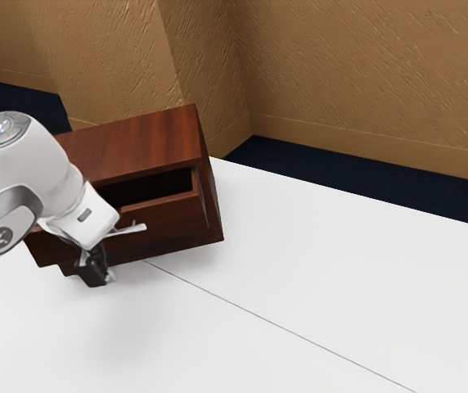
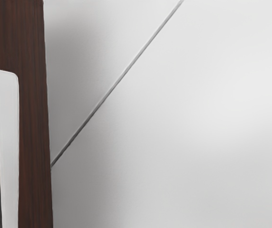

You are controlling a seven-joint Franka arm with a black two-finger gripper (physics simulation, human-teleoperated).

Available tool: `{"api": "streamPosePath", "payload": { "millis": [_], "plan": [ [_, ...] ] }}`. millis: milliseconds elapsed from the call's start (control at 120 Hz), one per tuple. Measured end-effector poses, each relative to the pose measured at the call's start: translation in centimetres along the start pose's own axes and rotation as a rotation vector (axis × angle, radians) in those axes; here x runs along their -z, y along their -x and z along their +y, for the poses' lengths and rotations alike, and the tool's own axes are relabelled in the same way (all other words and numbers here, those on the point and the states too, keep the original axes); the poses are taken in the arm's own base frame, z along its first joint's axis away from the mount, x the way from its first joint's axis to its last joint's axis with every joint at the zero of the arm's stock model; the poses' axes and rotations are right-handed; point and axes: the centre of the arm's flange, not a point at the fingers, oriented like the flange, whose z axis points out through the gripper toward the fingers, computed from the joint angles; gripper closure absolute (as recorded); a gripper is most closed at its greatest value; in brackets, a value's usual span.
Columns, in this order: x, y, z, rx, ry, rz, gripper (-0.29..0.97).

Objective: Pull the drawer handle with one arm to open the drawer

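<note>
The black gripper (image 1: 95, 268) sits low beside the silver handle (image 1: 133, 230) of the partly open wooden drawer (image 1: 168, 217), its grip state impossible to tell.

Dark reddish-brown wood-grain drawer (image 1: 171, 227), silver handle (image 1: 129, 232), white table (image 1: 340, 278).

**Arm bent low, hand angled down**

The white arm (image 1: 23, 176) comes in from the exterior view's left, its rounded last joints folded downward. Below the wrist (image 1: 85, 217), the black gripper (image 1: 95, 274) points down and slightly toward the exterior view's right, held low.
</note>
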Motion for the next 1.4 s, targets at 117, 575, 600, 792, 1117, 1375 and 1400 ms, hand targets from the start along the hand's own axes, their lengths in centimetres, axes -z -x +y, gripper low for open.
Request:
{"api": "streamPosePath", "payload": {
  "millis": [117,575,600,792,1117,1375,1400],
  "plan": [
    [0.3,0.1,0.6,-0.007,0.008,0.007,0.0],
    [0.7,-1.0,2.8,-0.06,0.046,0.014,0.0],
    [0.7,-1.0,3.0,-0.063,0.049,0.015,0.0],
    [1.0,-1.5,4.2,-0.091,0.066,0.024,0.0],
    [1.9,-1.1,4.2,-0.09,0.072,0.022,0.03],
    [4.0,-0.8,3.8,-0.085,0.057,0.029,0.01],
    [4.3,-0.7,3.6,-0.082,0.054,0.031,0.01]
  ]
}}
